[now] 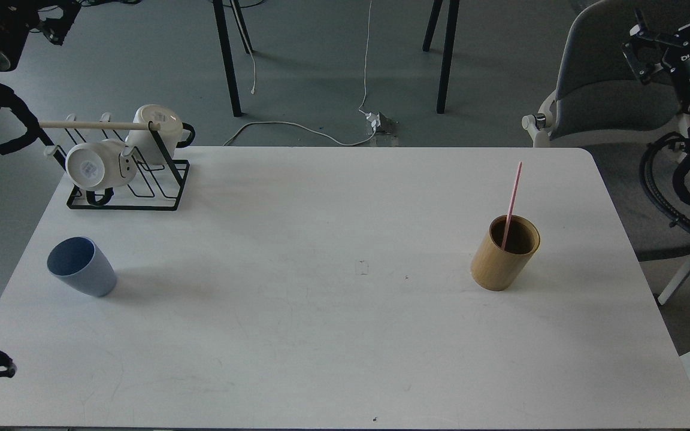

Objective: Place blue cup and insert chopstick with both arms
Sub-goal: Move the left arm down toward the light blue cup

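Two task items are seen well apart on the white table: the pale-blue tapered cup left, the pink chopstick leaning inside the tan bamboo cylinder right. Both grippers' jaws are fully open.

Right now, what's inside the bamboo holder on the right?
The pink chopstick stands inside the bamboo holder, leaning against its far rim with most of its length sticking out above. Its lower end and the holder's bottom are hidden by the near wall and shadow.

Head view, high, forward-down over table.
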Controlling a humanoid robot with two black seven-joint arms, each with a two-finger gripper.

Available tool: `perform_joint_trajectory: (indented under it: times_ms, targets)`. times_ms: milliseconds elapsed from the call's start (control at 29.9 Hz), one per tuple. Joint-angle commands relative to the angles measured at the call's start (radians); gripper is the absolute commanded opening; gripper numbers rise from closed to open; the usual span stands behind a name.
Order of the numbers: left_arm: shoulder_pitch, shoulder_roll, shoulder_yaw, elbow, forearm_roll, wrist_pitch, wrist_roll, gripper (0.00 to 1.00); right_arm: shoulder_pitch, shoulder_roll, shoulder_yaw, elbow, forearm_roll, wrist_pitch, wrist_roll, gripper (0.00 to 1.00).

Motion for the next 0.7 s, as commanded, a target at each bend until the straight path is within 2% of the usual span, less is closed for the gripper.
perform_joint_trajectory:
  times_ms: [0,234,301,435,669]
  targets:
    - [-0.001,-0.007,0.001,-0.002,0.002,0.000,-0.001,1.00,0.003,0.009,0.004,0.004,0.000,-0.001,0.002,1.00]
    - [0.007,-0.011,0.007,-0.017,0.002,0.000,0.017,1.00,0.000,0.009,0.007,0.002,0.000,-0.002,0.005,1.00]
    - [0.001,0.002,0.064,-0.047,0.012,0.000,0.028,1.00,-0.002,0.011,0.009,0.002,0.000,-0.001,0.007,1.00]
    - [-0.005,0.116,0.125,-0.181,0.144,0.000,0.011,1.00,-0.007,0.011,0.013,0.002,0.000,0.002,0.012,1.00]
    - [0.013,0.239,0.133,-0.414,0.679,0.000,0.005,1.00,-0.013,0.009,0.012,-0.011,0.000,0.006,0.015,1.00]
